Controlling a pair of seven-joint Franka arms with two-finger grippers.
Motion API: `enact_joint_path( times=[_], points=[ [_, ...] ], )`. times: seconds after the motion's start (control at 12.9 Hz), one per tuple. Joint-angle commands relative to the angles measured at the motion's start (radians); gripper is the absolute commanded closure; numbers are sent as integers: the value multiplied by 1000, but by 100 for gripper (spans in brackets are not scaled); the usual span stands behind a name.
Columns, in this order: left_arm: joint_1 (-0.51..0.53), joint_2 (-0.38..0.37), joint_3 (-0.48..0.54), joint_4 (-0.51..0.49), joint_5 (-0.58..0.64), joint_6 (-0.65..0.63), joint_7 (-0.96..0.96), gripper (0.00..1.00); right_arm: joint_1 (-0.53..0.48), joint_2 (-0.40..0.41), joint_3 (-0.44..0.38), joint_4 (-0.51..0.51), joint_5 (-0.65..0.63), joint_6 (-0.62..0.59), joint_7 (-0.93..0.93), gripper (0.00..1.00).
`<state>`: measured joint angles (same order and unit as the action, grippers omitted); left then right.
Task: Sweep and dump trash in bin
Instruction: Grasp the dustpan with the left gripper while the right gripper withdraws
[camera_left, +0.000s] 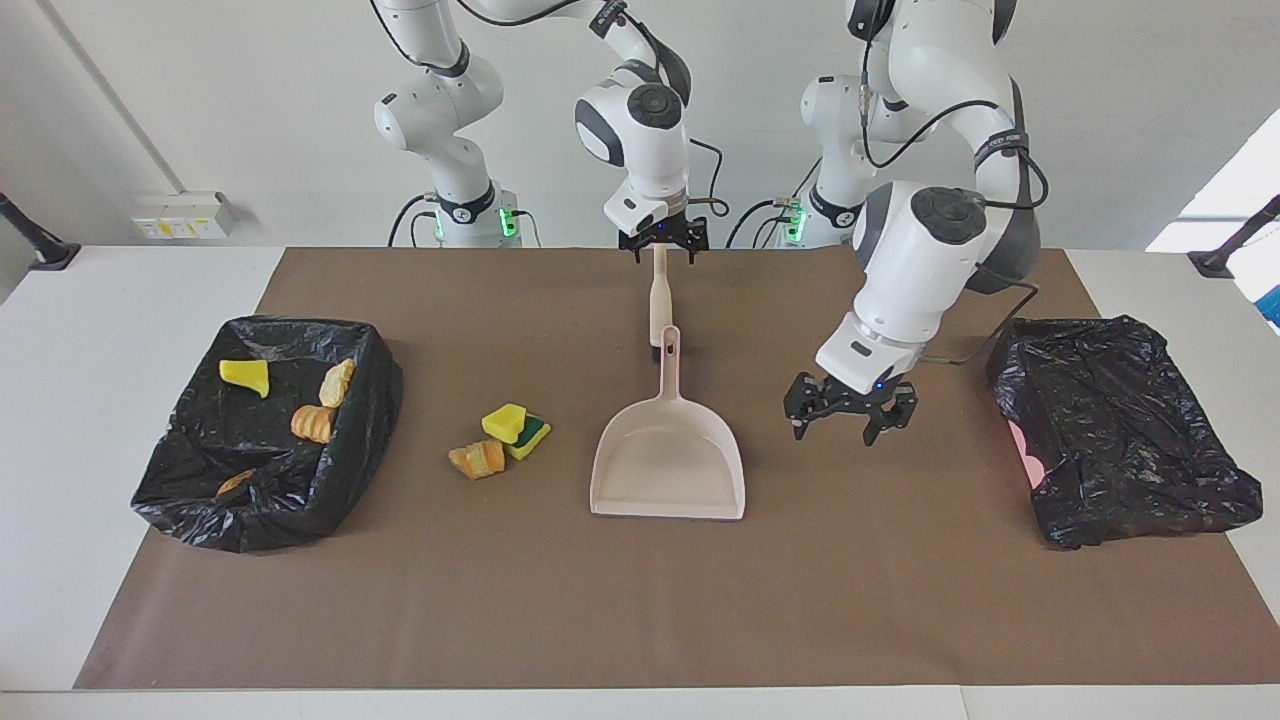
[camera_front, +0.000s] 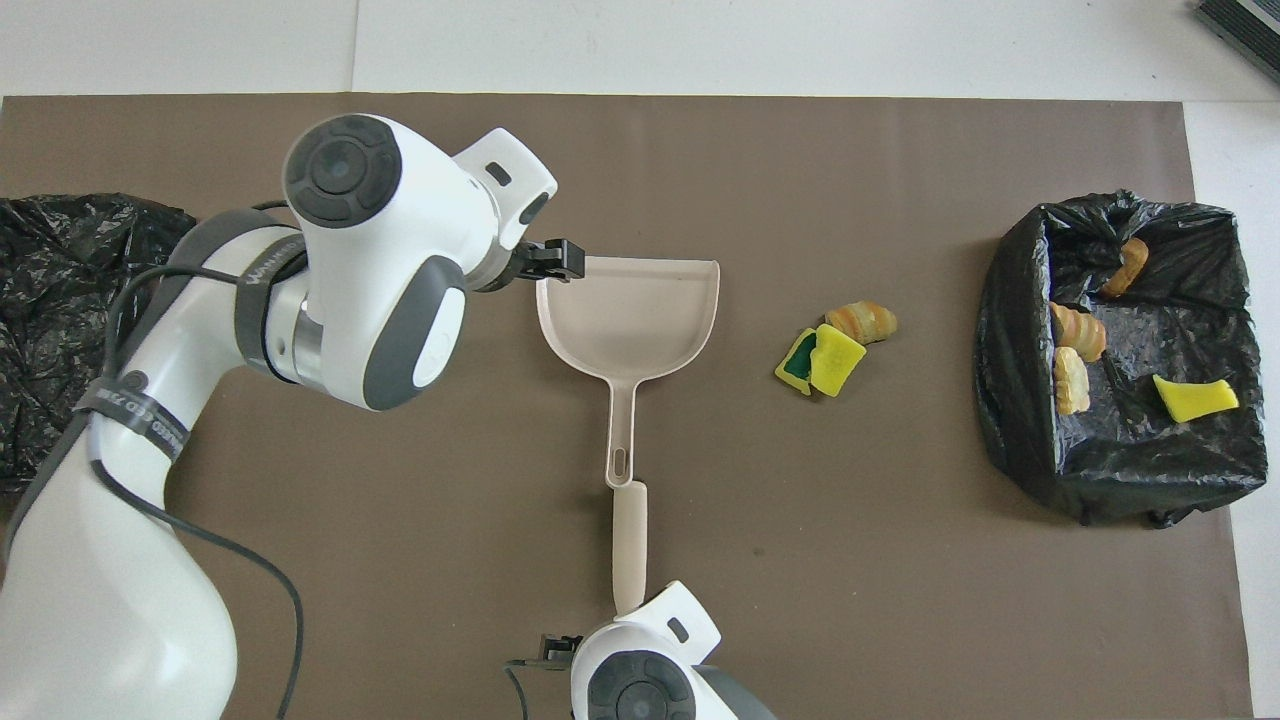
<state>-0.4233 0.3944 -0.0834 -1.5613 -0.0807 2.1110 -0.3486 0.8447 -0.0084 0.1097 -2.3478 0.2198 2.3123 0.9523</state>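
Some trash already lies in the bin (camera_left: 180, 480); the trash (camera_left: 500, 440) left sits between bin and dustpan (camera_left: 668, 470). The left gripper (camera_left: 850, 415) hangs spread beside the dustpan; the right gripper (camera_left: 662, 243), spread, is over the brush (camera_left: 658, 310).

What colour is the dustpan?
Pale beige all over; the dustpan shows best in the facing view.
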Motion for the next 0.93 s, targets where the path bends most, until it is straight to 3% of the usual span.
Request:
enact_joint_path(
  times=[0.0,0.08,0.16,0.23,0.31,0.39,0.62,0.85],
  points=[
    [-69,-38,17,-90,-22,0,-20,0,-6,-16,-2,-22,23,0,16,0],
    [-93,-51,17,-132,-22,1,-20,0,-6,-16,-2,-22,23,-11,29,1],
    [-115,-60,17,-172,-24,7,-24,0,-6,-16,-2,-22,23,-16,45,14],
    [-121,-84,16,-215,-34,17,-47,0,-6,-16,-2,-21,23,-19,52,45],
    [-135,-100,16,-248,-60,23,-61,0,-6,-15,-2,-15,23,-21,55,82],
    [-138,-110,16,-264,-80,29,-61,0,-21,-16,-2,-5,23,-40,56,100],
    [-181,-130,16,-301,-131,37,-75,0,-67,-24,-7,45,15,-183,40,100],
    [-190,-138,16,-330,-131,96,-95,0,-91,-39,-15,53,3,-238,42,100]
  ],
)
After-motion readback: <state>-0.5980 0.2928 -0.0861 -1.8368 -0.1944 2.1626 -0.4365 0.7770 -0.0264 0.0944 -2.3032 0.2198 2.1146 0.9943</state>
